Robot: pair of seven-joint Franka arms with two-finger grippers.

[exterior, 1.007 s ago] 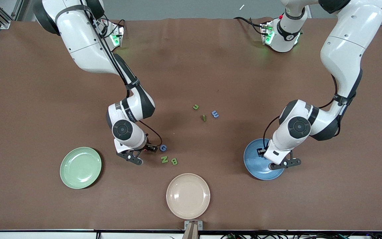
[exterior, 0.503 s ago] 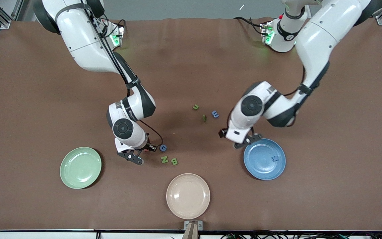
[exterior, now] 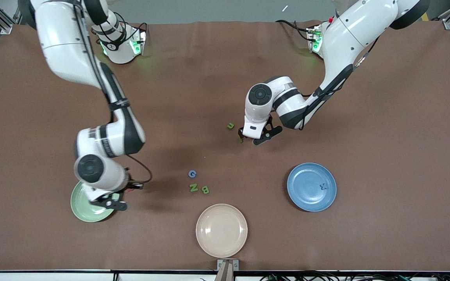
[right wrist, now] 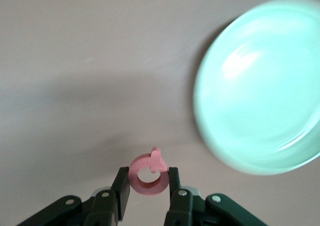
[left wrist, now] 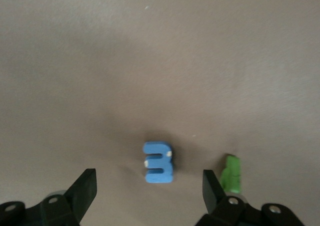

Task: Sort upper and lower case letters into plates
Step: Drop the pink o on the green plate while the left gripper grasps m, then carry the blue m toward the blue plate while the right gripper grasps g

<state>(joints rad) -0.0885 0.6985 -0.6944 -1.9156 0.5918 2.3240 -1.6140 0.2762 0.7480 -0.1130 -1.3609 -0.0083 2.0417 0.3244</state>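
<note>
My right gripper (exterior: 109, 201) is shut on a pink ring-shaped letter (right wrist: 149, 174) and holds it up beside the edge of the mint green plate (exterior: 78, 205), which also shows in the right wrist view (right wrist: 260, 86). My left gripper (exterior: 253, 138) is open, low over a blue letter (left wrist: 159, 162), with its fingers on either side of it. A green letter (left wrist: 232, 173) lies just outside one finger. The blue plate (exterior: 307, 181) holds a small blue x (exterior: 322, 186). A green u (exterior: 230, 125) lies next to the left gripper.
A blue G (exterior: 192, 174), a green N (exterior: 193, 187) and a green B (exterior: 205, 190) lie together between the two plates. A cream-beige plate (exterior: 221, 230) sits nearer the front camera than them.
The right arm swung from beside the G to the mint green plate, carrying the pink letter. The left arm moved from the blue plate to over the blue letter, leaving the x on the plate.
</note>
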